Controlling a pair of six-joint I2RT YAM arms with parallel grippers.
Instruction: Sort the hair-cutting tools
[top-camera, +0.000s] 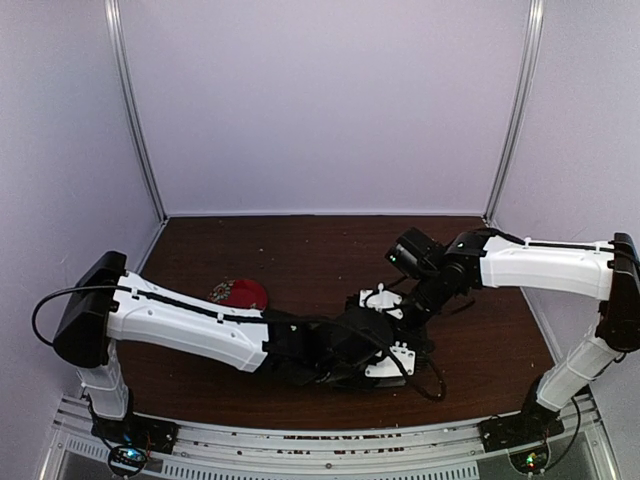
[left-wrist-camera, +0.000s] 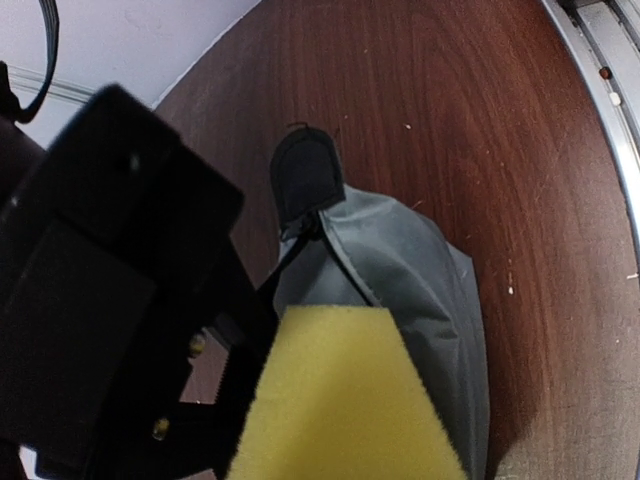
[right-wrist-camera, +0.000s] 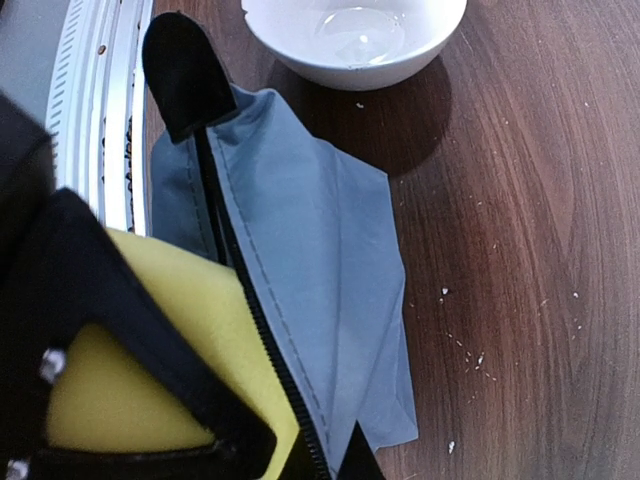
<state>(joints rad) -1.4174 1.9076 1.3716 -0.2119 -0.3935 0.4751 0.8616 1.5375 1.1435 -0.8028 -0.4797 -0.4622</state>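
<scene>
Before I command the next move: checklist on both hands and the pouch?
1. Right hand shut on grey pouch: ok.
2. Left hand shut; whether it grips the pouch: cannot tell.
3. Zipper open: ok, edges parted.
4. Hair-cutting tools in view: not ok, none visible.
5. White bowl empty where shown: ok.
6. Red plate contents: cannot tell, partly hidden by the left arm.

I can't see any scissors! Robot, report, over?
Left hand and right hand shut on grey pouch. No scissors, comb or clipper in view. White bowl beside pouch.
</scene>
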